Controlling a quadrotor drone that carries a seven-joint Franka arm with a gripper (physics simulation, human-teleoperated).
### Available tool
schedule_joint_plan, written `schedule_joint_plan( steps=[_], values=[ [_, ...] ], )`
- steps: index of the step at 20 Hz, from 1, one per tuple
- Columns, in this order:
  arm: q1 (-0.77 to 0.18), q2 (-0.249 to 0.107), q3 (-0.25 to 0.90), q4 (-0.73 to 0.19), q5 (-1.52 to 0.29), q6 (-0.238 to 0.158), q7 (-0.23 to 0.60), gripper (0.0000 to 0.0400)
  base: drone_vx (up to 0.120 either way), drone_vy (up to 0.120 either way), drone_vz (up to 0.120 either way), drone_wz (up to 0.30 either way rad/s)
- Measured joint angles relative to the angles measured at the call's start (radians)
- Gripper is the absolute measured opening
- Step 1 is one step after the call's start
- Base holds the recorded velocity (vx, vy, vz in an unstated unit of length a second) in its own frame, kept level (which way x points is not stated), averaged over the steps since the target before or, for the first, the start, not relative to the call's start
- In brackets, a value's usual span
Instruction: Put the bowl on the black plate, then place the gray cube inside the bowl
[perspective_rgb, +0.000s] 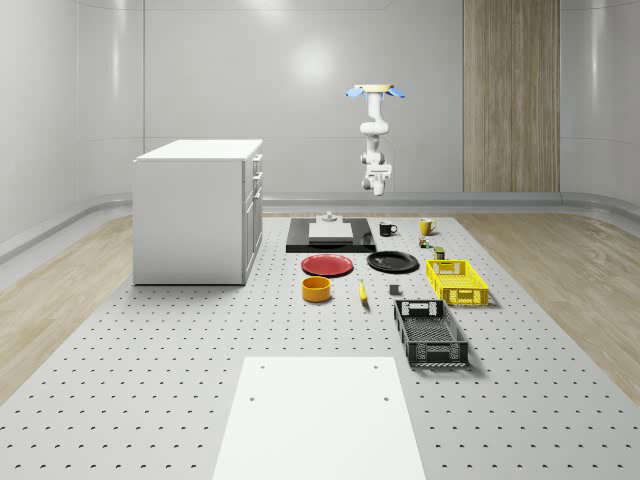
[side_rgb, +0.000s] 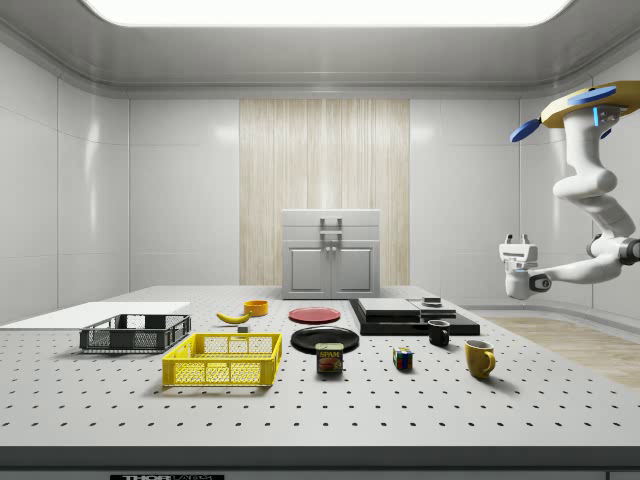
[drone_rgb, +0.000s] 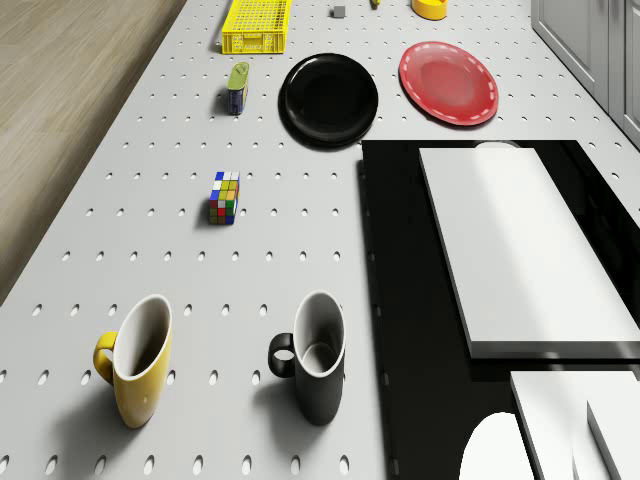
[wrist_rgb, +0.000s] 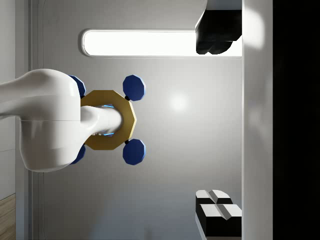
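Open tabletop around black plate (perspective_rgb: 393, 262) — red plate (perspective_rgb: 327, 265) just beside.

Shallow yellow-orange round bowl (perspective_rgb: 317, 289) upright on the perforated table, just in front of the red plate, not on the glossy black round plate (perspective_rgb: 393, 262), which lies flat nearby. Small gray cube (perspective_rgb: 394, 291) sits on the table in front of the black plate, apart from the bowl.
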Motion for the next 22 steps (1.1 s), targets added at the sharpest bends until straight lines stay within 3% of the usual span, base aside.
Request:
schedule_joint_plan(
  steps=[12,22],
  values=[
    [-0.002,0.021,0.001,0.059,0.001,-0.029,-0.001,0.04,0.013,0.0,0.0,0.0],
    [-0.003,0.017,0.002,0.058,0.0,-0.024,-0.001,0.04,0.12,-0.12,0.0,0.0]
  ],
)
